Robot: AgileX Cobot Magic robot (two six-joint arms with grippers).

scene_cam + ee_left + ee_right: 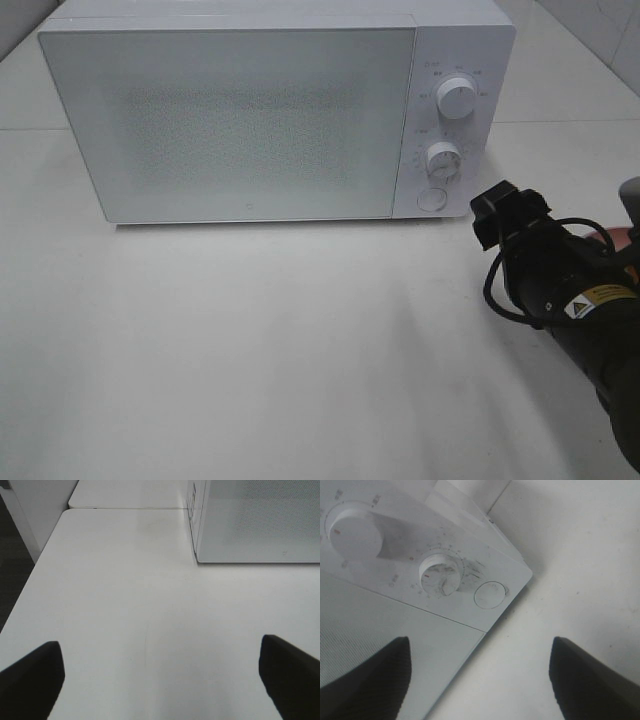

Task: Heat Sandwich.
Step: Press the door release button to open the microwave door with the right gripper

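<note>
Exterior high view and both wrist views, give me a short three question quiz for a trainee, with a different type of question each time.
1. True or false: the microwave door is shut.
2. Multiple choice: the right hand is
A. open and holding nothing
B. shut on a sandwich
C. shut on a dial
3. Short answer: how many knobs sit above the round button on the control panel?

Key
1. True
2. A
3. Two
</note>
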